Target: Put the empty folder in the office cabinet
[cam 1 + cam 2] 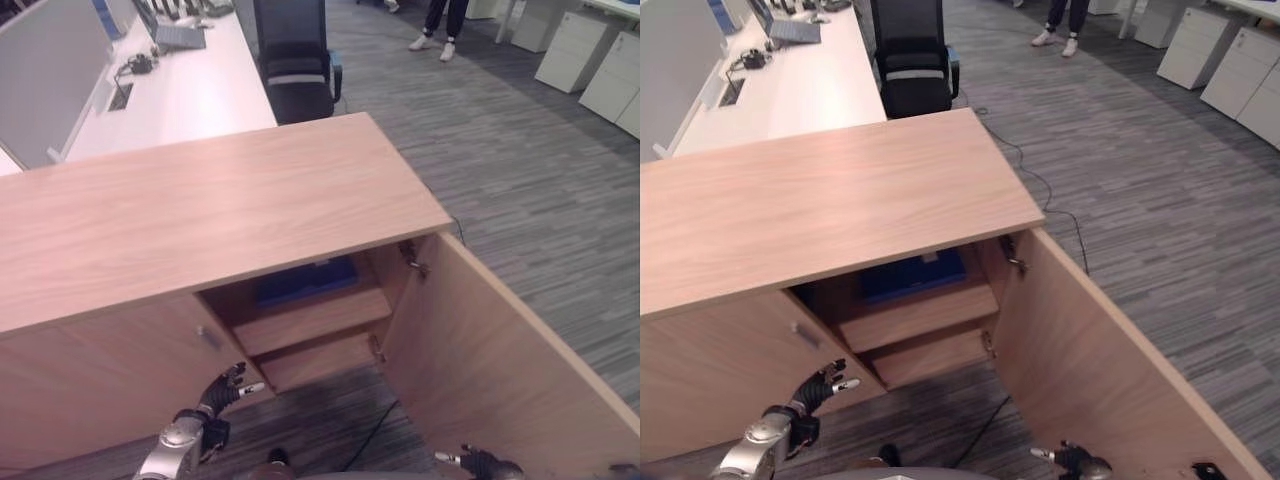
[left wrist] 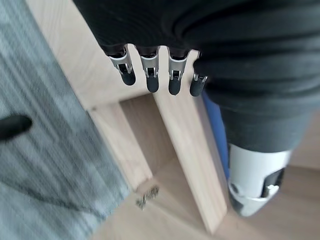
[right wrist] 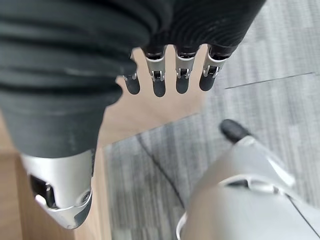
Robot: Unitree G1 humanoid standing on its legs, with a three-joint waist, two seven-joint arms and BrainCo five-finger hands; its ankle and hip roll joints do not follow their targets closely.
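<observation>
Left eye view: blue folder (image 1: 306, 280) lies flat on upper shelf (image 1: 312, 318) inside office cabinet (image 1: 200, 210), right door (image 1: 500, 360) swung open. Left hand (image 1: 222, 390) hovers low by the closed left door, fingers relaxed, empty. Right hand (image 1: 480, 462) near the open door's bottom edge, fingers straight, empty.

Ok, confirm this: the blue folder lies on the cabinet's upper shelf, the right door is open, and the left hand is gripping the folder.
Wrong on the hand. In the left eye view the left hand hangs empty below the shelf, fingers straight. The blue folder does lie on the cabinet's upper shelf, right door open.
</observation>
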